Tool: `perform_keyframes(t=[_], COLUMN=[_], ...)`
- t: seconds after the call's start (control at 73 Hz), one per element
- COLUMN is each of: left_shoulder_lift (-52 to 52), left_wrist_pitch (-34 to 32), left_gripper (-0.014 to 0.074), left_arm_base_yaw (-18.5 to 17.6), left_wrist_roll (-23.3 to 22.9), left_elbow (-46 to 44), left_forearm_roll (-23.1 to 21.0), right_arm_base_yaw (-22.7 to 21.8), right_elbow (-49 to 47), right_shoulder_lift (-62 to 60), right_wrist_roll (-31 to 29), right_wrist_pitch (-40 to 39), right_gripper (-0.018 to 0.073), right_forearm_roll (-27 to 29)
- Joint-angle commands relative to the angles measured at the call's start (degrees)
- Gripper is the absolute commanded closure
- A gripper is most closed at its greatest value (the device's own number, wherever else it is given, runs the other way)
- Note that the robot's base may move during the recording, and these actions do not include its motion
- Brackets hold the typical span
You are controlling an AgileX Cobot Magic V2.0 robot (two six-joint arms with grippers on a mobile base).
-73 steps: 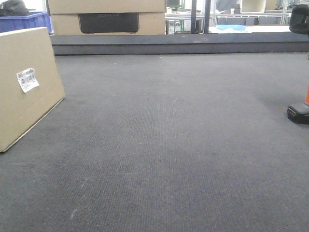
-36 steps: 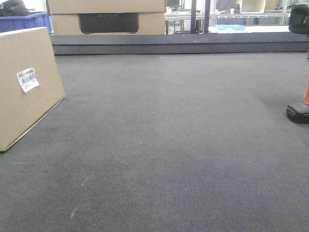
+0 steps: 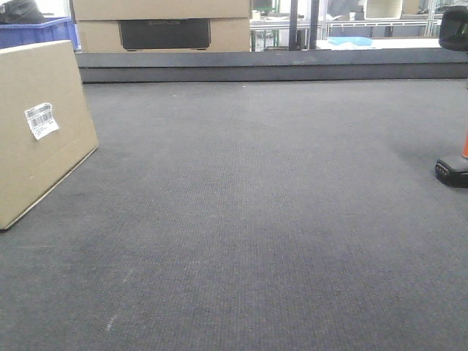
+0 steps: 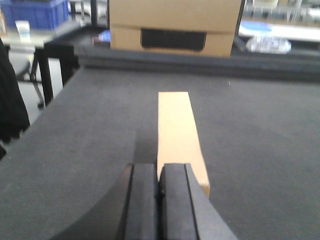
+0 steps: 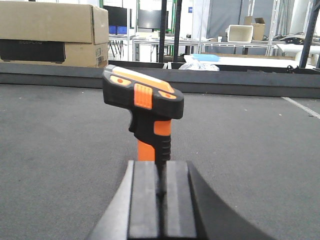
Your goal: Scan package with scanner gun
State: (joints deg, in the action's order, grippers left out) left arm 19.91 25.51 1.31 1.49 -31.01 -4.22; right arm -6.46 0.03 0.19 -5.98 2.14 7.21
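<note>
The package (image 3: 36, 131) is a tan box standing on edge at the left of the grey mat, with its white barcode label (image 3: 42, 121) facing the middle. From the left wrist view its narrow top (image 4: 176, 135) runs straight ahead of my left gripper (image 4: 159, 169), which is shut and empty, just short of the box's near end. The scanner gun (image 5: 145, 107) stands upright on its base, with a black and orange head and an orange handle. My right gripper (image 5: 160, 165) is shut and empty just short of it. The front view shows the scanner gun's base (image 3: 452, 172) at the right edge and neither gripper.
A large cardboard box with a dark panel (image 3: 164, 29) and a blue bin (image 3: 36, 31) stand behind a raised dark ledge (image 3: 270, 67) at the back. The mat's left edge (image 4: 62, 92) drops off beside a table leg.
</note>
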Motion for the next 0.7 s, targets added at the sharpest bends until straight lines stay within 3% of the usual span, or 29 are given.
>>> perform_keyframes(t=[0.0, 0.247, 0.397, 0.507, 0.603, 0.685], left_shoulder_lift=[8.15, 25.68, 38.09, 44.63, 49.55, 53.45], left_wrist_pitch=[2.16, 4.7, 15.05, 15.74, 15.95, 17.46], left_gripper=[0.0708, 0.0708, 0.0708, 0.0708, 0.0708, 0.0708], left_arm_base_yaw=[0.07, -0.44, -0.87, -2.91, -5.39, -7.97], left_wrist_roll=[-0.03, -0.03, -0.03, -0.28, -4.7, -10.65], left_elbow=[-5.83, -20.43, -32.17, -37.62, -41.33, -43.58], left_forearm_roll=[-0.91, -1.6, -3.09, -2.76, -0.98, 6.11], right_arm_base_yaw=[-0.22, -0.22, -0.22, -0.22, -0.22, -0.22], right_elbow=[-0.03, -0.03, -0.03, -0.03, -0.03, -0.03], right_shoulder_lift=[-0.19, -0.19, -0.19, -0.19, -0.19, -0.19], right_wrist_roll=[-0.17, -0.17, -0.17, -0.17, -0.17, -0.17], right_wrist_pitch=[-1.62, -1.62, -1.62, -1.62, -1.62, -1.62], right_gripper=[0.0713, 0.0713, 0.0713, 0.0713, 0.0713, 0.0713], right_forearm_roll=[0.03, 0.03, 0.03, 0.03, 0.03, 0.03])
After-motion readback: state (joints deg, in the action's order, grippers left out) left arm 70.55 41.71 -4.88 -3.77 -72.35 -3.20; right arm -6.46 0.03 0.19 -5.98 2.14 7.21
